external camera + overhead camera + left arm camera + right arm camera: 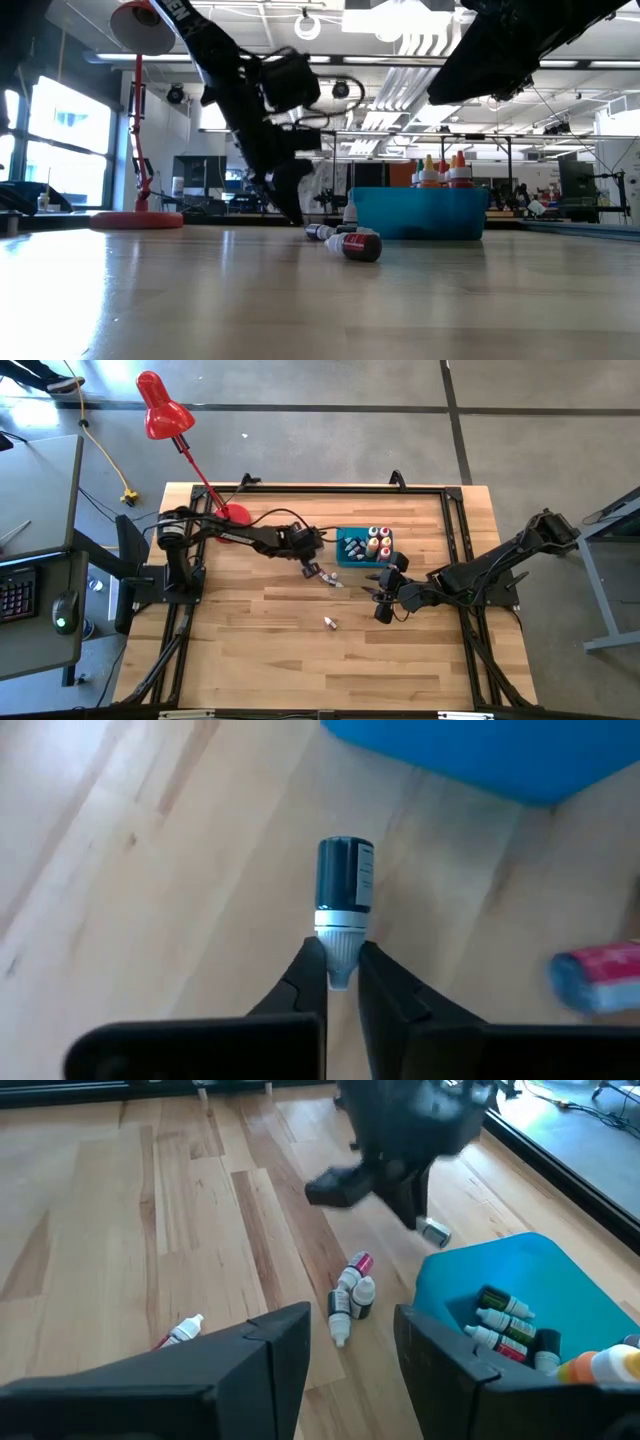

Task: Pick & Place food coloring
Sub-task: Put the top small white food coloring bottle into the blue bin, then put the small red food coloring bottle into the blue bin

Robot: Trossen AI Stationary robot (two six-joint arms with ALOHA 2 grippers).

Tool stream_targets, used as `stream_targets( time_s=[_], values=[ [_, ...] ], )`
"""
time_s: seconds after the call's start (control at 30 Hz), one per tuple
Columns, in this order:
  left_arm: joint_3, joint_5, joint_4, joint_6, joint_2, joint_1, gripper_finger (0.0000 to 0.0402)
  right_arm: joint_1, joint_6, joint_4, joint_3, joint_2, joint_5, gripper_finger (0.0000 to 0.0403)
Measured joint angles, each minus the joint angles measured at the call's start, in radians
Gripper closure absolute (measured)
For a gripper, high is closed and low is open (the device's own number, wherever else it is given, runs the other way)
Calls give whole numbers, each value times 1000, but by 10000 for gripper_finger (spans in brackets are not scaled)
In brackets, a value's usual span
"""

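Left gripper (340,975) pinches one dark bottle (345,875) by its cap; right gripper (350,1345) gapes empty.

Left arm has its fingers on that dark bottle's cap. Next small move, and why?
Probably lift it straight up, then carry it toward the blue bin. The left end effector is shut on the pale cap of the dark bottle, which is held just off the table beside the bin. The right end effector waits open nearby.

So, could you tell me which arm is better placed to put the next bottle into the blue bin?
Left. Its gripper is closed on the cap of a dark bottle beside the blue bin; the right gripper is open and empty.
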Motion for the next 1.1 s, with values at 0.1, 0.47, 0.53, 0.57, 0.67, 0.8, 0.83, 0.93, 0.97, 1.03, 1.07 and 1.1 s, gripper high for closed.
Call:
stream_targets(
  time_s=[0.1, 0.47, 0.53, 0.57, 0.67, 0.8, 0.83, 0.93, 0.97, 1.03, 1.07, 1.1],
  values=[
    [24, -7, 8, 0, -35, -5, 393, 0, 0, 2, 0, 0, -1, 263],
    [202, 67, 4, 178, -103, -73, 393, 0, -17, 18, 0, 0, -11, 263],
    [228, 136, 23, 181, -76, -72, 392, 0, -18, 20, 0, 0, -12, 263],
    [231, 144, 19, 180, -62, -69, 391, 0, -18, 19, 0, 0, -13, 263],
    [235, 94, 50, 179, -6, -69, 378, 0, -10, 20, 0, 0, -14, 263],
    [238, 26, 127, 212, 48, -67, 338, 0, 6, 23, 0, 0, -18, 263],
    [237, 27, 131, 213, 55, -67, 326, 0, 6, 23, 0, 0, -27, 263],
    [237, 20, 162, 245, 61, -68, 287, 0, 8, 20, 0, 0, -56, 263],
    [237, 7, 167, 252, 61, -68, 275, 0, 8, 20, 0, 0, -65, 263],
    [237, -25, 163, 256, 60, -69, 255, 0, 8, 20, 0, 0, -81, 263],
    [237, -38, 152, 255, 53, -69, 246, 0, 8, 20, 0, 0, -84, 263],
    [237, -57, 135, 256, 43, -70, 240, 0, 8, 22, 0, 0, -85, 263]
  ],
)
